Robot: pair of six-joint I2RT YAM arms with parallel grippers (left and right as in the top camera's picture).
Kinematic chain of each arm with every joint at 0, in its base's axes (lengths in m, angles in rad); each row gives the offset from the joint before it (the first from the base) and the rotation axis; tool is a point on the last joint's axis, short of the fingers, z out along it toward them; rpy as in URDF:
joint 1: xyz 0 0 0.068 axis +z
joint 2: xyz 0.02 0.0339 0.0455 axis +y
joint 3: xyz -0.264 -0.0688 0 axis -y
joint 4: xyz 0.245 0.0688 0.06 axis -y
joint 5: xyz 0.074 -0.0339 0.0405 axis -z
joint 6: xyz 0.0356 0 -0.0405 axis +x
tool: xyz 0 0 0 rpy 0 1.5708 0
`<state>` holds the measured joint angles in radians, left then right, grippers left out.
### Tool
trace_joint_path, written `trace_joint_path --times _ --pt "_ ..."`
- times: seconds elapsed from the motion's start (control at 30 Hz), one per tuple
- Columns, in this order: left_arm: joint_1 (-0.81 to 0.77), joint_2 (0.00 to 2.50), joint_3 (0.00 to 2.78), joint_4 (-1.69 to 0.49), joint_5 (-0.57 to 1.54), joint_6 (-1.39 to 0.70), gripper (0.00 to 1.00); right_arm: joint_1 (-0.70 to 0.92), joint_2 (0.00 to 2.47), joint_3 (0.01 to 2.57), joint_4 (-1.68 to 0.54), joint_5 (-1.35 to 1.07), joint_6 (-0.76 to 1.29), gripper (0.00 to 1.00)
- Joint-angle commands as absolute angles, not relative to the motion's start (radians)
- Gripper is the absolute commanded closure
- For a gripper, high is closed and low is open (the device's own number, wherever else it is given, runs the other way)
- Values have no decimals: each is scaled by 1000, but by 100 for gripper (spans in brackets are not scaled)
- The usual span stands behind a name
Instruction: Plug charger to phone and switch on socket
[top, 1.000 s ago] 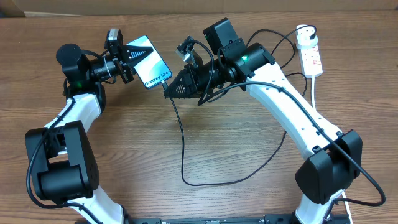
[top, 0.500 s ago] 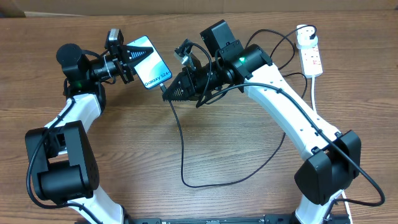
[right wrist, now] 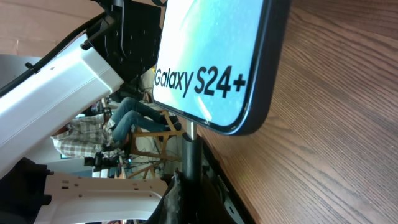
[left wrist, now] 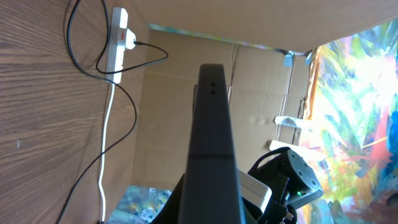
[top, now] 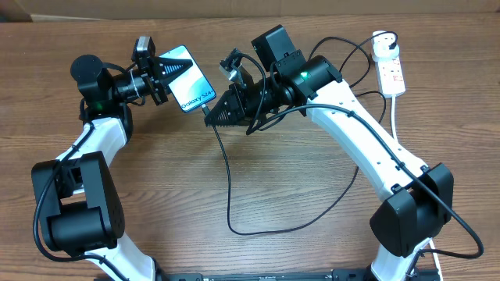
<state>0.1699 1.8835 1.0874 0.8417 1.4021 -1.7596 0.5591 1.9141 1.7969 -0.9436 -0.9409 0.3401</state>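
The left gripper (top: 166, 70) is clamped on the phone (top: 191, 80) and holds it screen-up above the far left part of the table (top: 297, 179). The right gripper (top: 216, 114) is closed on the charger (top: 229, 176) just behind its connector (right wrist: 190, 146), whose tip meets the phone's end beside the lettering. The socket (top: 391, 69) lies well apart, at the table's far right.

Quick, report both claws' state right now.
Left claw: closed, holding the phone.
Right claw: closed, holding the charger by its tip at the phone's end.
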Motion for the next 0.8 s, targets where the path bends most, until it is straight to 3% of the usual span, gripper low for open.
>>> trace_joint_path --times 0.0,0.77 --pt "162 1876 1110 850 1427 -1757 96 565 1921 1799 -932 -966 345 96" --pt "163 1876 1110 850 1427 -1724 96 559 1921 1800 -959 -978 362 96"
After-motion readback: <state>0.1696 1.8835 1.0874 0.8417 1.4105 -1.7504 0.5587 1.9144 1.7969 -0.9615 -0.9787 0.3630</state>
